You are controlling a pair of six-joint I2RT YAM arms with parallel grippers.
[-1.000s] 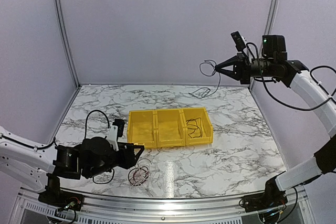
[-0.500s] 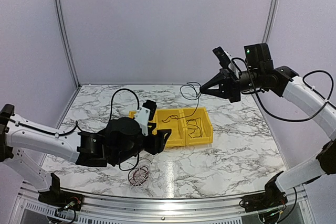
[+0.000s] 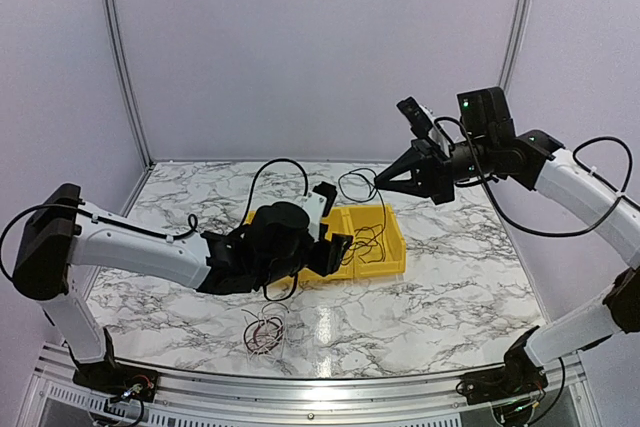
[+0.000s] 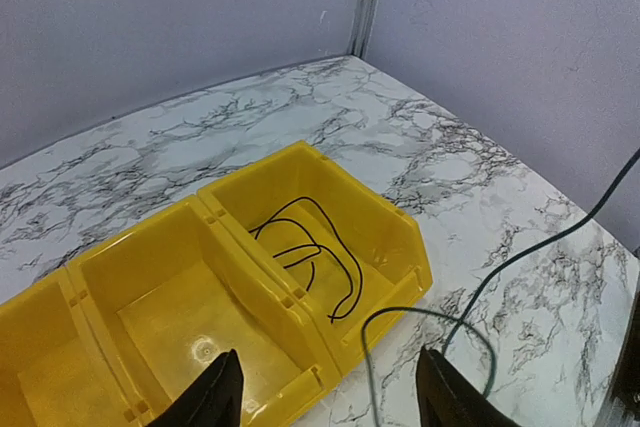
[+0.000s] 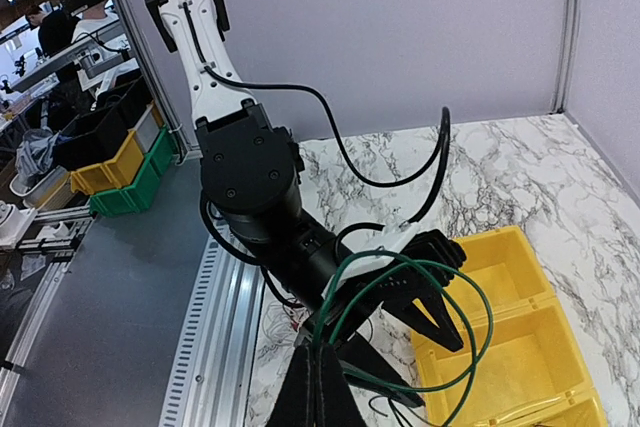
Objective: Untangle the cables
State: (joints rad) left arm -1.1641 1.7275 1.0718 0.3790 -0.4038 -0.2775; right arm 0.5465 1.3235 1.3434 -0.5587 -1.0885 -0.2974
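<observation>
**Two grippers at the yellow bin, one pinching a green wire**

The right gripper (image 3: 381, 180) (image 5: 320, 362) has its fingers pressed together on a thin dark green wire (image 3: 341, 185) (image 5: 488, 322). From the closed tips the wire springs out in a wide loop. In the top view it also hangs down below the gripper towards the end compartment of the yellow plastic three-compartment bin (image 3: 393, 263) (image 5: 500, 347). I cannot tell whether the hanging end touches the bin.

The left gripper (image 3: 338, 247) (image 4: 333, 397) hangs above the bin with its fingers spread wide and nothing gripped. In the left wrist view, a strand of the green wire (image 4: 520, 259) curls across the space in front of the fingers. I cannot tell whether it touches either finger.

Ahead of the left gripper and below it, thin black wires (image 3: 372, 242) (image 4: 305, 252) lie looped inside the bin's (image 4: 400, 257) end compartment. The two compartments nearer that gripper show bare yellow floor.

Behind the left gripper, toward the arm bases, a loose bundle of red, white and black wires (image 3: 265, 330) lies in a small tangle on the white marble-patterned table (image 3: 450, 287). It is well apart from the bin and from both grippers.
</observation>
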